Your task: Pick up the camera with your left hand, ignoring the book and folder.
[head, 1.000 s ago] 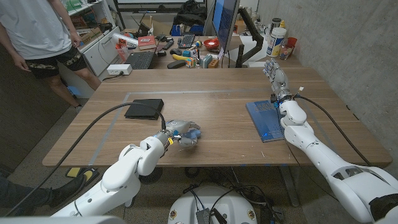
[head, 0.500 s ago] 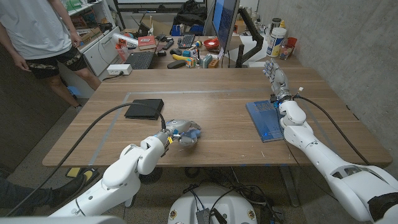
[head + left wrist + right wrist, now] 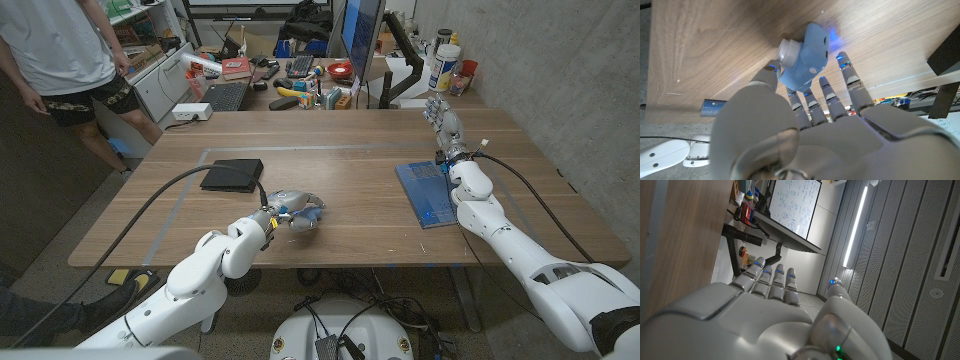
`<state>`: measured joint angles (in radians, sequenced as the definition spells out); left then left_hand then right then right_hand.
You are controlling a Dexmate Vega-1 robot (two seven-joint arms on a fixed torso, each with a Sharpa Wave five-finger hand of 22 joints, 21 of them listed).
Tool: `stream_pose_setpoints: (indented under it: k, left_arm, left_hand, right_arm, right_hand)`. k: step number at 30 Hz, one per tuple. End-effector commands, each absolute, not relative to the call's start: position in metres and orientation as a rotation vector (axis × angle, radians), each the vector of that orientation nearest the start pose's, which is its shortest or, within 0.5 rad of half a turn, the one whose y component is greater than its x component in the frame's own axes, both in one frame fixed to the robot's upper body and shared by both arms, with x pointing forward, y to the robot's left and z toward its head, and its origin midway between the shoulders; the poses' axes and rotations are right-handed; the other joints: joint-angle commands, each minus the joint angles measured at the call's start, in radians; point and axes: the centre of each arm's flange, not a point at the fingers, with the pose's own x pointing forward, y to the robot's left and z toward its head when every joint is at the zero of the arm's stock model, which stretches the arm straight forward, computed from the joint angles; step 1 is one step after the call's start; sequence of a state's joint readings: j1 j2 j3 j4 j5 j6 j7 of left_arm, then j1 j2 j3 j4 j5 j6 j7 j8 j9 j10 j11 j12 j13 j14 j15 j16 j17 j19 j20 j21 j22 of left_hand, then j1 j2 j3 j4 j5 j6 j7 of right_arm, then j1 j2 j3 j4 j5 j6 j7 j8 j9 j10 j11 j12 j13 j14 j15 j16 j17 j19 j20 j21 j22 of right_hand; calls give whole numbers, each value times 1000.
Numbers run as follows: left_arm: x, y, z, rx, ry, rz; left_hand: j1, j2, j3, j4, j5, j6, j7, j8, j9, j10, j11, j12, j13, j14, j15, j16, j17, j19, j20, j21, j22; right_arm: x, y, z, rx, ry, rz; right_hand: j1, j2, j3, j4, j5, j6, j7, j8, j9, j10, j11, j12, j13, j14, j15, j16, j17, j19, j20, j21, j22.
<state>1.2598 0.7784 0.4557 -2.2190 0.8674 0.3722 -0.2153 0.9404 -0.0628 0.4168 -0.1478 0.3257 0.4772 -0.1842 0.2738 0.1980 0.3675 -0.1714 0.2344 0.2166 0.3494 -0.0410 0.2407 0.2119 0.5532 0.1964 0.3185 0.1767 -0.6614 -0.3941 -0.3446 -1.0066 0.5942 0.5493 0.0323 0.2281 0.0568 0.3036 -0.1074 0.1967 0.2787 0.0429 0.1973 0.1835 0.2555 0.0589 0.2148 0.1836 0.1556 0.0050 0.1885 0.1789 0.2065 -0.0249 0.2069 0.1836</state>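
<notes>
A small light-blue camera (image 3: 805, 55) with a white round lens lies at the table's near edge, also seen as the camera (image 3: 312, 213) in the head view. My left hand (image 3: 288, 210) is cupped around it. The thumb (image 3: 767, 75) is at one side by the lens and several fingertips (image 3: 810, 95) are at the opposite side, so the camera is between them but not yet gripped. I cannot tell whether it is off the wood. My right hand (image 3: 443, 118) stands with fingers straight and apart, holding nothing, beyond the blue book (image 3: 428, 192).
A black folder (image 3: 232, 175) lies left of centre, behind my left hand. A cluttered desk with a monitor (image 3: 362, 30) and laptop (image 3: 225, 96) stands beyond the far edge. A person (image 3: 70, 60) stands at the back left.
My left hand has drawn in slightly on the camera and shifted a touch. The right arm, book and folder have not moved.
</notes>
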Motion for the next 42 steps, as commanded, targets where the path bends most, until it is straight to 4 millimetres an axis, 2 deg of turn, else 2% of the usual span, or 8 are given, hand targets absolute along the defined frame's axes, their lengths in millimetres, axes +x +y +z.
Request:
stream_pose_setpoints:
  k: [1, 9, 23, 28, 35, 36, 39, 42]
  left_arm:
    - [487, 169, -86, 1526, -502, -124]
    - [489, 168, -84, 1526, -460, -141]
    - [497, 169, -81, 1523, -427, -167]
    - [499, 171, -80, 1516, -427, -167]
    - [501, 173, -79, 1510, -433, -165]
    - [501, 173, -78, 1507, -433, -166]
    - [501, 174, -78, 1505, -438, -164]
    - [502, 174, -77, 1501, -439, -162]
  left_hand:
    - [21, 2, 8, -1, -6, 13, 0, 8, 2, 18, -4, 10, 3, 14, -64, 4, 6, 17, 1, 5, 0]
    - [82, 31, 27, -7, -39, 2, 14, -1, 4, 24, 10, 9, 12, 51, -56, 12, 11, 98, -15, 18, -2]
    - [161, 70, 51, -8, -107, 25, 29, 1, 8, 67, 15, 22, 25, 115, -60, 29, 22, 182, -33, 21, -4]
    - [188, 77, 58, -6, -132, 65, 37, 14, 10, 126, 22, 41, 32, 152, -73, 37, 25, 221, -61, 21, -5]
    - [220, 90, 68, -6, -143, 110, 64, 27, 11, 173, 27, 52, 41, 190, -78, 45, 29, 260, -96, 17, -6]
    - [227, 91, 69, -6, -145, 113, 68, 27, 11, 191, 26, 57, 43, 201, -82, 47, 29, 271, -106, 16, -6]
    - [242, 97, 74, -6, -146, 131, 80, 32, 12, 207, 29, 60, 48, 223, -81, 52, 31, 290, -121, 15, -6]
    - [256, 102, 78, -7, -147, 143, 86, 34, 12, 223, 33, 65, 52, 239, -87, 56, 33, 303, -130, 14, -6]
  right_arm:
    - [671, -317, 29, 81, -815, 79]
    - [672, -316, 28, 81, -810, 79]
    - [677, -312, 24, 83, -800, 78]
    - [678, -310, 24, 81, -799, 80]
    - [679, -307, 24, 78, -796, 80]
    - [679, -307, 24, 78, -796, 80]
    - [679, -307, 24, 76, -797, 79]
    - [679, -307, 24, 75, -797, 78]
  right_hand:
    - [-4, -4, -4, 2, 4, 4, -7, -2, 6, 3, -3, -2, 2, 8, 3, -1, 5, 5, 3, -1, 2]
    - [-5, -5, -5, 2, 4, 4, -7, -2, 6, 1, -4, -3, 2, 8, 1, -1, 5, 6, 5, -1, 2]
    - [-5, -5, -6, 2, 5, 3, -9, -3, 6, 0, -6, -3, 2, 8, 1, -1, 5, 7, 9, -1, 2]
    - [-6, -6, -7, 2, 5, 2, -9, -3, 6, 0, -3, -3, 2, 8, 1, -1, 5, 7, 10, -1, 2]
    - [-6, -6, -7, 2, 6, 2, -8, -3, 6, 1, -3, -3, 2, 8, 1, -2, 5, 8, 9, -2, 2]
    - [-6, -7, -8, 1, 6, 4, -9, -2, 6, -3, -14, -5, 2, 7, 1, -2, 5, 8, 9, -2, 2]
    - [-7, -7, -8, 2, 7, 3, -10, -2, 6, 1, -3, -3, 2, 8, 0, -2, 5, 8, 9, -2, 2]
    - [-7, -7, -9, 2, 7, 3, -9, -2, 6, 0, -3, -3, 2, 8, 1, -1, 5, 8, 9, -2, 2]
